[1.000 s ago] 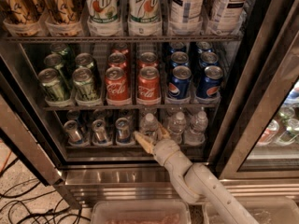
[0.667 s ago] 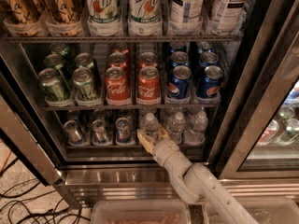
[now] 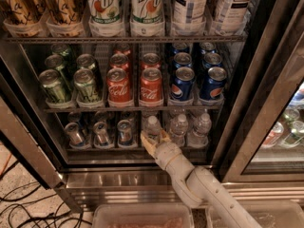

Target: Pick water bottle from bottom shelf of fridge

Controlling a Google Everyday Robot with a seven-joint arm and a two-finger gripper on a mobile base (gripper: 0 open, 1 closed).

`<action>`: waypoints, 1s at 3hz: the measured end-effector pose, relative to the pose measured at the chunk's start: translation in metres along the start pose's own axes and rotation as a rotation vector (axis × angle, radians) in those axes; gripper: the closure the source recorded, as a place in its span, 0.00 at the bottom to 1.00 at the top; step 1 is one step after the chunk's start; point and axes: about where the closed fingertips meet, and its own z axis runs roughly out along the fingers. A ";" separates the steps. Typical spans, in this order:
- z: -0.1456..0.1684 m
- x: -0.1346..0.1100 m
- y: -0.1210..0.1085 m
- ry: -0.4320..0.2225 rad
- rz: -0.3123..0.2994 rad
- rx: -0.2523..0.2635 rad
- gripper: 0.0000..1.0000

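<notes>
The fridge point(image 3: 142, 179) stands open, its steel sill at the bottom. On the bottom shelf point(image 3: 137, 151), three small clear water bottles with white caps stand in the right lanes: left point(image 3: 152, 126), middle point(image 3: 179, 126) and right point(image 3: 202, 125). Silver-topped cans point(image 3: 99, 133) fill the left lanes. My gripper point(image 3: 154, 140), tan-tipped on a pale grey arm point(image 3: 199, 189), reaches in from the lower right. It sits at the base of the left water bottle and hides the bottle's lower part.
Above the bottom shelf is a rack of green, Coke point(image 3: 151, 87) and Pepsi cans point(image 3: 183, 84). The top rack holds 7up bottles point(image 3: 102, 8) and tea bottles. The dark door frame point(image 3: 259, 94) stands at right. Cables point(image 3: 28, 208) lie on the floor at left. A clear bin point(image 3: 142, 217) sits below.
</notes>
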 end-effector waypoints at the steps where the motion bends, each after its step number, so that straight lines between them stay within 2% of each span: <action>1: -0.006 -0.021 0.005 -0.039 -0.021 -0.004 1.00; 3: -0.013 -0.047 0.010 -0.079 -0.065 -0.017 1.00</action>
